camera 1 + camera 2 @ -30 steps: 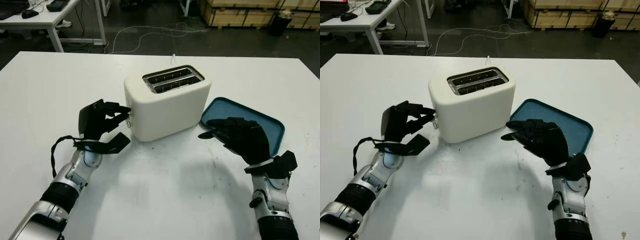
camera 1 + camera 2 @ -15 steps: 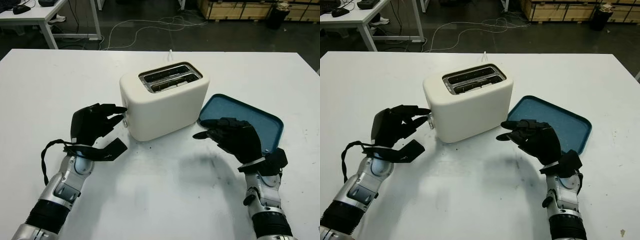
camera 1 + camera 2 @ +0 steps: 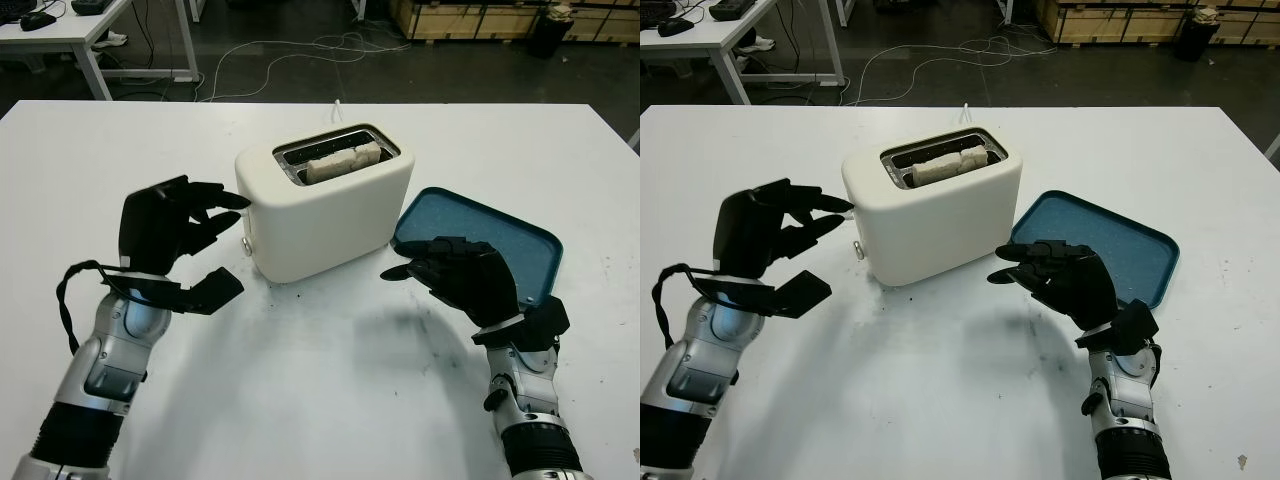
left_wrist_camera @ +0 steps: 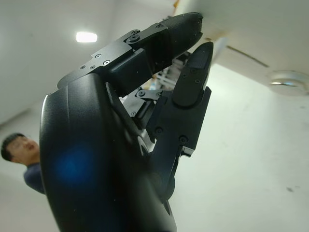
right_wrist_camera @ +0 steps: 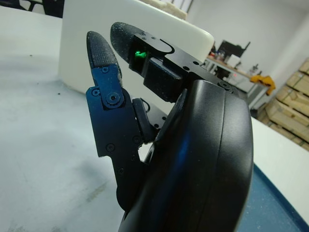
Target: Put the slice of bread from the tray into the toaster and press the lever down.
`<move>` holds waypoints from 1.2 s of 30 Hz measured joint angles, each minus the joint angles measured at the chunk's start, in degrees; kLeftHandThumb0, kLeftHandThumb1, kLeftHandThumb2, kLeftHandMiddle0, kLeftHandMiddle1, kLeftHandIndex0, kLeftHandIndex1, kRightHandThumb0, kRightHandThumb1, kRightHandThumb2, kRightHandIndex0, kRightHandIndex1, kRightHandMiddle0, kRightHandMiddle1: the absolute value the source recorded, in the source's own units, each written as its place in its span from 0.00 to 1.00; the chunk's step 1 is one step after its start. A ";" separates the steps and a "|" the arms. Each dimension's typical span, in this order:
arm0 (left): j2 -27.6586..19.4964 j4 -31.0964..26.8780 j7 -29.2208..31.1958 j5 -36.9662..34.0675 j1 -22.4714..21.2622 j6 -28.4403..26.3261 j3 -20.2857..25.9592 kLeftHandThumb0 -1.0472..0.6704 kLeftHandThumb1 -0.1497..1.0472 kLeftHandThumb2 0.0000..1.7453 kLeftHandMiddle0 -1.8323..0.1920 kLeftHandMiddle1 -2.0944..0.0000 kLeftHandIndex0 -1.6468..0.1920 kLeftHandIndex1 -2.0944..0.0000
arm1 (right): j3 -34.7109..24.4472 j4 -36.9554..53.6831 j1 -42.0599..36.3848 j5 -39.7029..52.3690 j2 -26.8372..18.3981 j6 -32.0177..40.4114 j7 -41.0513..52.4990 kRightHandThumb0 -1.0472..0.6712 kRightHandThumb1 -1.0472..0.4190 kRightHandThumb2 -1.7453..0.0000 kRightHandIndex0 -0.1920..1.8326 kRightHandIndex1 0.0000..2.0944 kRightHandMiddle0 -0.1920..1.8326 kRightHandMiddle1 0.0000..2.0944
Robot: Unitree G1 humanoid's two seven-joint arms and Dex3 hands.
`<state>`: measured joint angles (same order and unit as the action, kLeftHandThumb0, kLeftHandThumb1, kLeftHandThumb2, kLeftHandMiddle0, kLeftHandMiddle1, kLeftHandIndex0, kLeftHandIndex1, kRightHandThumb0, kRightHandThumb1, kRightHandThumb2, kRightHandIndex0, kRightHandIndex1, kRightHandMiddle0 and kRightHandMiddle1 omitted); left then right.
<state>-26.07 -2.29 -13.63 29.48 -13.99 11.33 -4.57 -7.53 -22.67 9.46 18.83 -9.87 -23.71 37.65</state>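
Observation:
The cream toaster (image 3: 325, 205) stands mid-table. A bread slice (image 3: 342, 160) sits in its front slot, its top edge showing above the rim. The small lever knob (image 3: 245, 243) is on the toaster's left end. My left hand (image 3: 222, 240) is open, raised beside that end, with its fingertips (image 4: 193, 53) near the toaster's upper left corner, above the knob. My right hand (image 3: 420, 270) is open, hovering low over the table by the toaster's right front corner, in front of the blue tray (image 3: 500, 235), which holds nothing.
The toaster's white cord (image 3: 340, 105) runs off the table's far edge. Beyond it are floor cables, a desk at the far left and wooden crates at the back. A person shows in the left wrist view's background (image 4: 19, 154).
The bread's top now shows in the front slot, where only dark slots showed before. My left hand has lifted from the lever knob up and to the left. The right hand has hardly moved.

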 measured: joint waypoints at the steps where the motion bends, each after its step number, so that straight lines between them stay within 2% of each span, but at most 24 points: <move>1: -0.64 -0.43 1.16 0.23 -0.64 -0.12 0.39 0.46 0.80 0.00 0.47 0.35 0.25 0.88 | 0.00 0.00 0.00 0.01 0.01 0.00 0.00 0.30 0.09 1.00 0.67 0.10 0.66 0.00; 5: -5.54 -0.94 7.95 2.55 -4.87 -1.06 0.98 0.42 0.83 0.00 0.44 0.41 0.24 0.88 | 0.04 0.00 0.00 0.01 0.03 0.00 0.01 0.30 0.09 0.99 0.67 0.11 0.66 0.00; 9: -11.42 -0.75 16.64 3.49 -9.53 -1.17 1.04 0.39 0.83 0.00 0.38 0.57 0.22 0.94 | 0.05 0.04 -0.01 0.00 0.04 0.00 -0.02 0.30 0.09 0.99 0.68 0.11 0.66 0.00; 13: -16.33 1.28 25.18 3.80 -15.28 -0.71 0.49 0.37 0.81 0.00 0.35 0.61 0.21 0.96 | 0.10 0.62 -0.13 -0.06 0.04 0.00 -0.60 0.30 0.09 0.99 0.67 0.11 0.66 0.00; 17: -19.18 5.56 31.52 3.75 -20.60 2.36 -1.82 0.39 0.79 0.00 0.34 0.66 0.20 0.98 | 0.20 0.89 -0.27 -0.17 0.04 0.00 -0.80 0.30 0.09 0.99 0.67 0.11 0.66 0.00; 23: -20.43 14.51 41.91 2.52 -29.00 9.75 -7.04 0.38 0.83 0.00 0.40 0.53 0.19 0.99 | 0.25 0.98 -0.34 -0.18 0.08 0.00 -0.83 0.30 0.09 0.99 0.67 0.11 0.65 0.00; 26: -20.32 17.52 45.70 2.52 -32.09 10.98 -9.13 0.37 0.85 0.00 0.44 0.49 0.25 1.00 | 0.25 1.04 -0.39 -0.20 0.09 0.00 -1.06 0.30 0.09 0.99 0.67 0.11 0.65 0.00; 28: -19.99 18.51 47.32 2.53 -33.01 11.04 -10.05 0.36 0.87 0.00 0.45 0.53 0.27 0.99 | 0.25 1.08 -0.40 -0.19 0.09 0.01 -1.08 0.30 0.09 0.99 0.67 0.12 0.65 0.00; 31: -19.29 19.94 48.10 2.47 -33.61 11.85 -10.68 0.35 0.86 0.00 0.44 0.36 0.23 0.98 | 0.27 1.23 -0.48 -0.19 0.09 0.02 -1.20 0.30 0.09 0.99 0.67 0.12 0.65 0.00; 36: -18.17 20.64 48.32 1.48 -33.61 12.32 -10.74 0.35 0.87 0.00 0.46 0.27 0.21 0.98 | 0.27 1.24 -0.58 -0.19 0.09 0.02 -1.17 0.30 0.09 0.99 0.67 0.12 0.65 0.00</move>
<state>-44.24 18.36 34.69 30.96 -47.60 23.65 -15.31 -7.26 -21.43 8.87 18.64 -9.77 -23.69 36.48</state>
